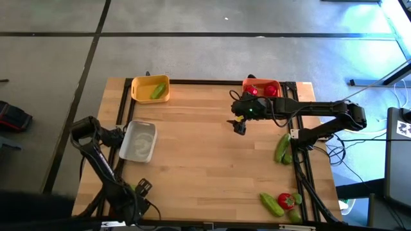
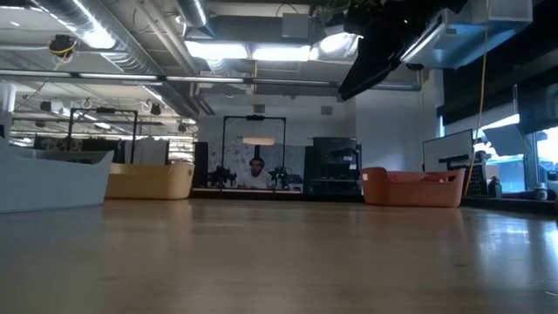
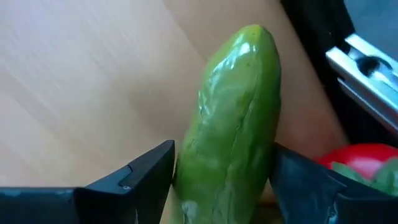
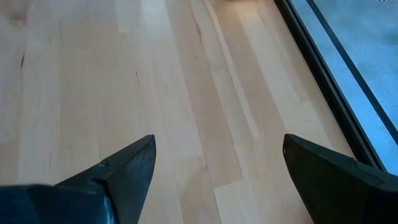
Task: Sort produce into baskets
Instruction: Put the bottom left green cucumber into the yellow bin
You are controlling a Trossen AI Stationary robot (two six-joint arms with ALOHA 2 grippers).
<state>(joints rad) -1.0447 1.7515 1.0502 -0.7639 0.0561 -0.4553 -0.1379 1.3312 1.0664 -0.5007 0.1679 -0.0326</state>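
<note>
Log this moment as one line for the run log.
left gripper: part open around green plastic cucumber | right gripper: open, empty, above wooden table near orange plastic basket

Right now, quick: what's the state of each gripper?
Left gripper: part open around a cucumber.
Right gripper: open, holding nothing, over bare table.

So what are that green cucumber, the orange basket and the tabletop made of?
The cucumber looks like moulded plastic or rubber: it is glossy, with bright highlights and a too-smooth skin. Which of the two it is, I cannot tell. The orange basket seems to be matte plastic, uniform in colour with rounded corners. The tabletop appears to be light wood, smoothly finished, with visible plank seams and grain.
</note>
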